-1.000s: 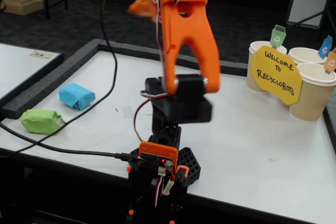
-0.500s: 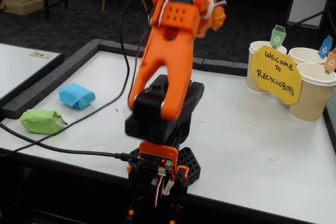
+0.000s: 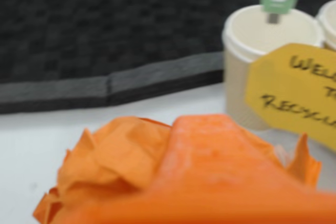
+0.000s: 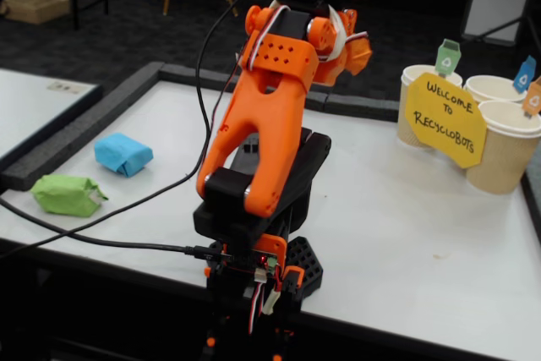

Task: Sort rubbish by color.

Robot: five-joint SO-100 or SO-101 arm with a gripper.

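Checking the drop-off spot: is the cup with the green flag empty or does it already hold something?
Cannot tell. The wrist view shows the cup's rim and upper inner wall bare, but its bottom is hidden; the fixed view shows no more.

Three crumpled paper wads: one orange wad (image 3: 121, 161) at the lower centre of the wrist view, one light blue wad (image 4: 123, 154) and one light green wad (image 4: 68, 194) at the left of the fixed view. Three beige paper cups (image 4: 507, 154) at the right, each with one small flag (image 4: 447, 57). One yellow sign (image 4: 445, 119). One robot arm (image 4: 266, 124).
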